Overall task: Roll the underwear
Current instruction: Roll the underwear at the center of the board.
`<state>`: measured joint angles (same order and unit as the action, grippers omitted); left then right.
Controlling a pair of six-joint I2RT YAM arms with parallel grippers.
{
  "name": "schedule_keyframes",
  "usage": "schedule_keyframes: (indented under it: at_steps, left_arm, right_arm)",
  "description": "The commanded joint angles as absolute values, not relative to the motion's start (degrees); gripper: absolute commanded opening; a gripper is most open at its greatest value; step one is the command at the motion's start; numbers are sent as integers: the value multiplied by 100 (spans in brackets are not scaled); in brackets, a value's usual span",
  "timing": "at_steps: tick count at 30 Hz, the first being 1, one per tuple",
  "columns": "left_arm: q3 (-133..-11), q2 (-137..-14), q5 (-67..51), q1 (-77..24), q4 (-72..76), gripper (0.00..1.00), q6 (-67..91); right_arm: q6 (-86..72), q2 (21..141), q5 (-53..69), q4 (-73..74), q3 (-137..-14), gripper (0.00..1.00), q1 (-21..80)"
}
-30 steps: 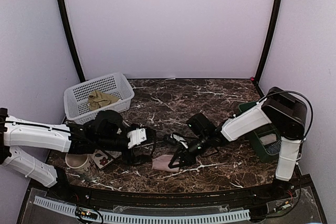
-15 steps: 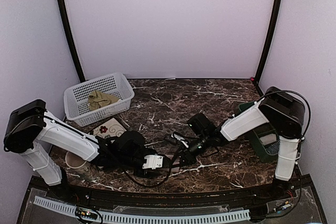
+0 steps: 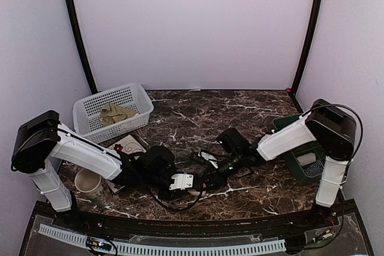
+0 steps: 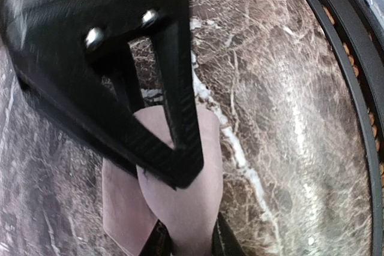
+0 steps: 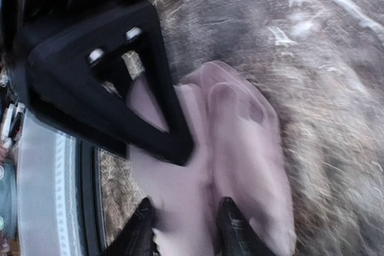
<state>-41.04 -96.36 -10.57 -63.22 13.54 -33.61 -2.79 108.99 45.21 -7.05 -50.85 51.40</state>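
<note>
Pink cloth between two claws at the worktop's near edge

Dusty pink underwear (image 4: pixel 198 202) lies bunched on the worktop (image 3: pixel 240 112), close to the near edge and about midway along it, with both claws right on it. The left claw (image 4: pixel 191 244) is pinching it: in the left wrist view the cloth narrows to a neck between the dark fingertips. The right claw (image 5: pixel 186 226) also has cloth running between its tips, but that view is smeared and I cannot tell whether it grips or stands loose. The olive underwear (image 3: pixel 116 114) sits apart, crumpled in the white basket (image 3: pixel 120 127) at the far left corner, not yet rolled.

Several things could go wrong from here. With two claws on one small soft piece, any pull in opposite directions would likely stretch the bundle open and undo the roll. The claws are nearly touching, so a slight misjudged move could knock them together. The cloth is near the black rim (image 4: pixel 336 58) of the near edge, and a drag toward the arms could tip it over. If one claw lets go before the other has a firm hold, the folds may slump.

That worktop is dark brown marble with white veins, glossy in places. A mug (image 3: pixel 89 181) and a flowered tile (image 3: pixel 125 146) sit by the left edge, a green bin (image 3: pixel 300 172) by the right edge. Pale lilac walls close in three sides, with black posts at the far corners
</note>
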Motion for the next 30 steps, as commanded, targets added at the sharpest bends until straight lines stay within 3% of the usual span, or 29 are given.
schedule_keyframes:
  at_steps: [1,12,20,30]
  left_arm:
    - [-4359,-9757,-1688,-6206,164,13,-2950]
    - [-5435,-10399,-3689,-5162,-1158,12,-2250]
    - [-6318,-11399,-4867,-4635,-2047,13,-2228]
    - [-6938,-12205,-5438,-4199,-2596,15,-2318]
  right_arm:
    - [-130,10140,3315,-446,-4775,44,5042]
    - [229,7652,1695,-443,-3736,82,5022]
    - [701,6615,633,-225,-3318,77,5790]
    - [1266,7889,11,-1202,-3485,64,6803]
